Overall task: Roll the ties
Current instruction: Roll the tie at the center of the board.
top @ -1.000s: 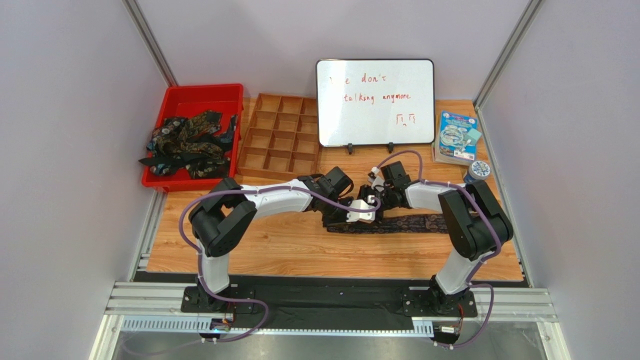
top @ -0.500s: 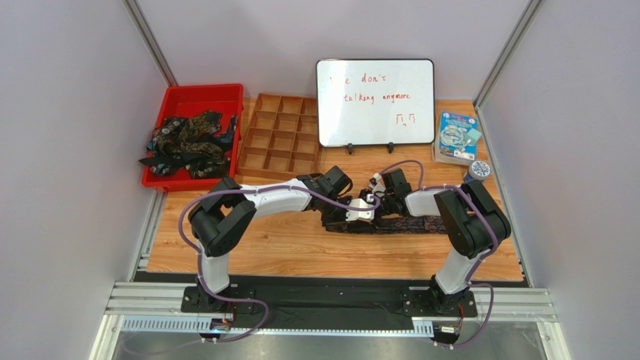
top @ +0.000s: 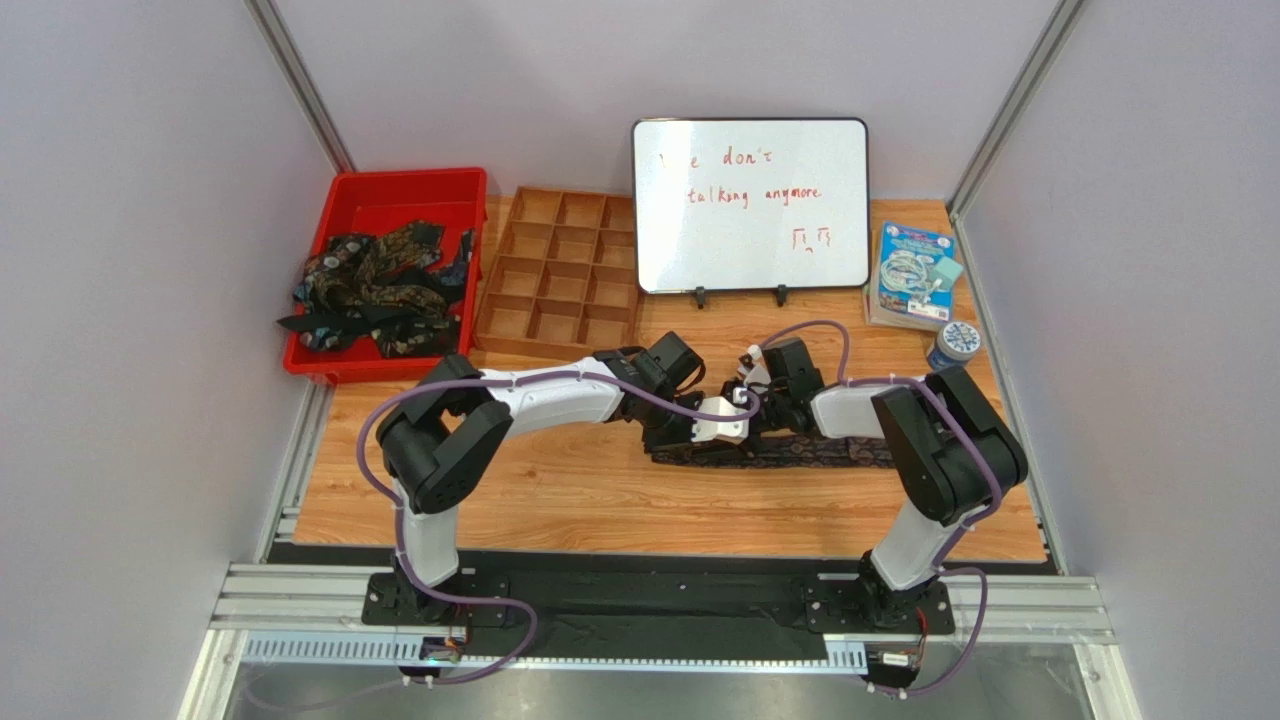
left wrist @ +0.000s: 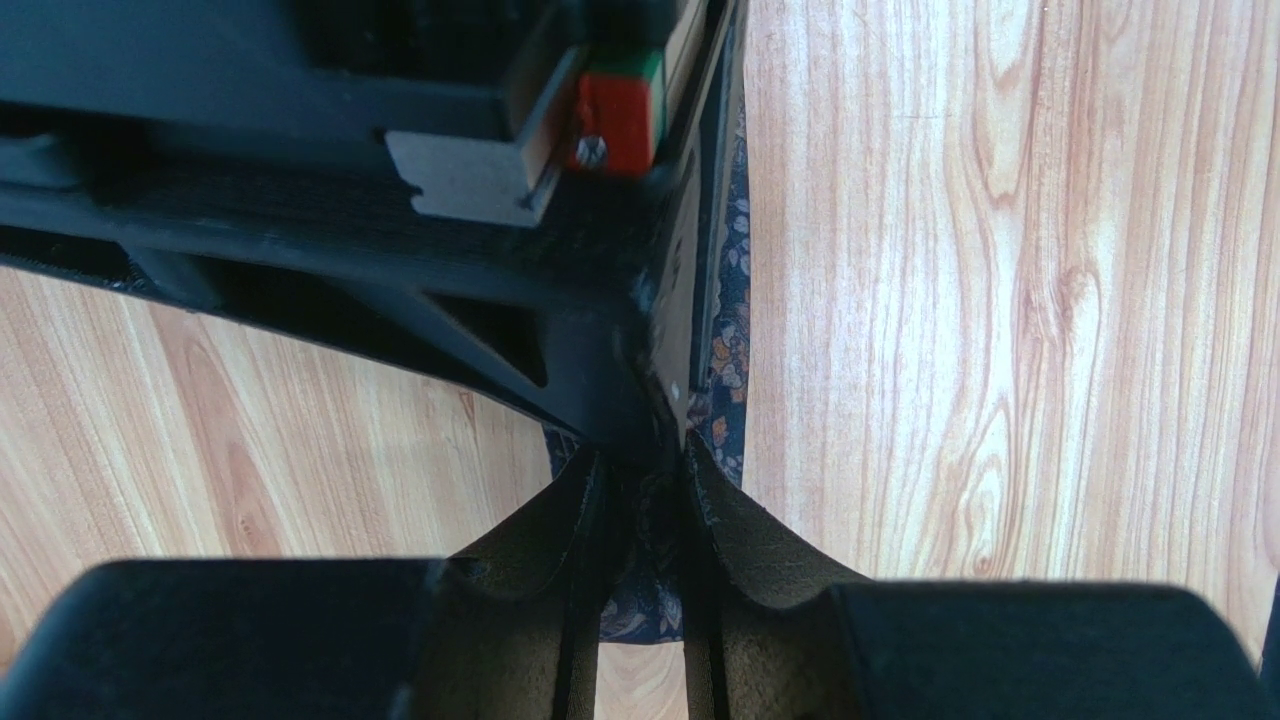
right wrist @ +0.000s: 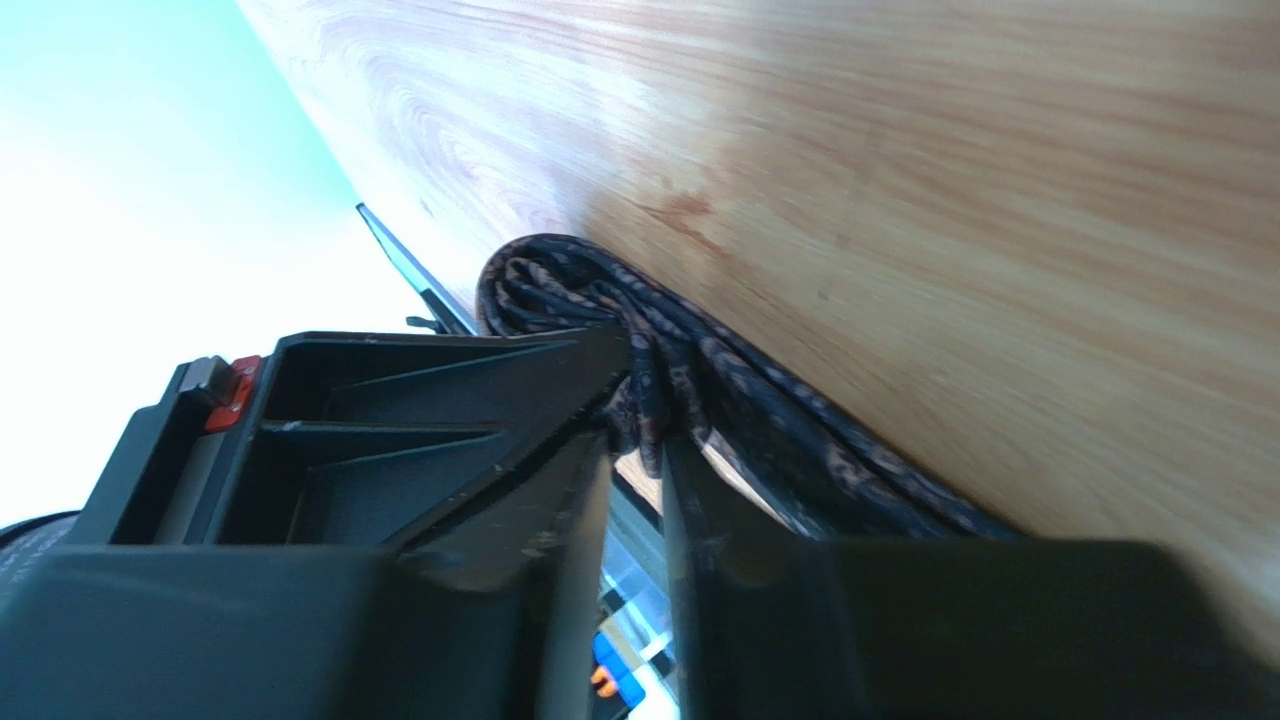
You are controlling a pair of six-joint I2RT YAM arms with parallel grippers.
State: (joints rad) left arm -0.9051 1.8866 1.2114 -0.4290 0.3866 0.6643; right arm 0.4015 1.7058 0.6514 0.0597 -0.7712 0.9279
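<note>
One tie (top: 819,447) lies flat across the middle of your tabletop (top: 601,503), running left to right on the near side of the whiteboard (top: 751,203). Both of your arms reach in over its left end and meet there, almost touching.

Your left jaws are clamped on the tie. In the left wrist view its patterned fabric is pinched in the narrow gap between them, with bare wood grain on either side. Your right jaws are clamped on it too. In the right wrist view a bunched fold of the cloth is squeezed between them, and a small curl of fabric sits on the wood just beyond.

The other ties (top: 376,285) sit in a tangled heap in the red bin (top: 458,183) at the far left, with a few ends hanging over its left rim. A wooden divided tray (top: 564,194) stands between that bin and the whiteboard.
</note>
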